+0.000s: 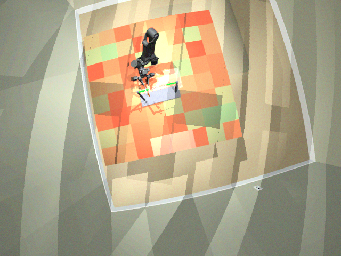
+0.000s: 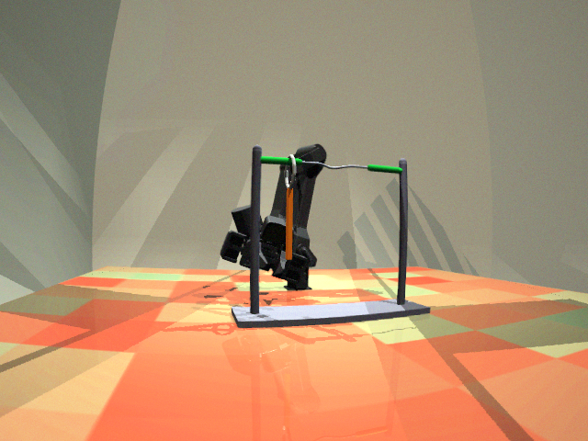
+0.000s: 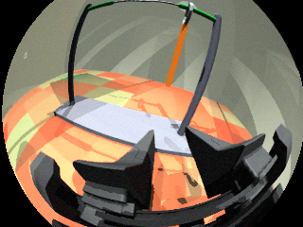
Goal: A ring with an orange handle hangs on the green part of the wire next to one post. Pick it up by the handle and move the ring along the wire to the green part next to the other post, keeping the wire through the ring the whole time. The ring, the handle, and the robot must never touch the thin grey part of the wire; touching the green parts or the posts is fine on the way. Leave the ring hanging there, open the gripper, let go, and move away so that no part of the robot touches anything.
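The pale ring (image 2: 294, 166) (image 3: 188, 13) hangs around the green wire part (image 2: 273, 160) (image 3: 205, 14) beside one post (image 2: 254, 228) (image 3: 206, 71). Its orange handle (image 1: 148, 94) (image 2: 288, 222) (image 3: 177, 54) hangs straight down. The other green part (image 1: 171, 84) (image 2: 384, 168) (image 3: 101, 6) is beside the other post (image 2: 402, 237) (image 3: 72, 61), with thin grey wire (image 2: 332, 166) between. My gripper (image 1: 146, 86) (image 2: 268, 263) (image 3: 169, 131) is partly open and empty, on the arm's side of the stand. The handle stands beyond its fingertips in the wrist view, not between them.
The posts rise from a grey base plate (image 1: 162, 96) (image 2: 327, 310) (image 3: 109, 118). In the wrist view the nearer post's foot appears just above the right fingertip. The arm (image 1: 148, 49) stands behind the stand in the exterior view.
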Controlling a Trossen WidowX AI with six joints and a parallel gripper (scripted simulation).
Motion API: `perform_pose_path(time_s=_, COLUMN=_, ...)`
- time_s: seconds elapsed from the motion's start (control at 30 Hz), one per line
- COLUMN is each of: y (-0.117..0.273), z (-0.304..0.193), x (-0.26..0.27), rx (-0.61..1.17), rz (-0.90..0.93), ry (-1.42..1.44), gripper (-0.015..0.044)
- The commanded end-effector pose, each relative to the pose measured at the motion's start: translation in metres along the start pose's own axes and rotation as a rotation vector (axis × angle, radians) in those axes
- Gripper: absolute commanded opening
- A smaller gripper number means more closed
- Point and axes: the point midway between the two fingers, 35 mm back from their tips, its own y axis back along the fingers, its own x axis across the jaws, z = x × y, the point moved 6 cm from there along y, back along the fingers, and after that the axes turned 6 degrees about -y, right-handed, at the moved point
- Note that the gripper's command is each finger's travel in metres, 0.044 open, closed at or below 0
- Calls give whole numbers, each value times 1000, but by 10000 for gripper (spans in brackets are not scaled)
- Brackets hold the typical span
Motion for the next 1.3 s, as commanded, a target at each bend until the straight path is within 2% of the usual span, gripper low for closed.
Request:
perform_pose_path(time_s=0.0, y=0, z=1, x=3, rx=-3, rz=10, ry=-22, gripper=160)
perform_pose_path(time_s=0.47, y=-41, z=46, x=-4, rx=-81, rz=-50, ry=-339, gripper=160)
perform_pose_path(time_s=1.27, y=-64, z=50, x=-9, rx=-83, rz=-51, ry=-343, gripper=160)
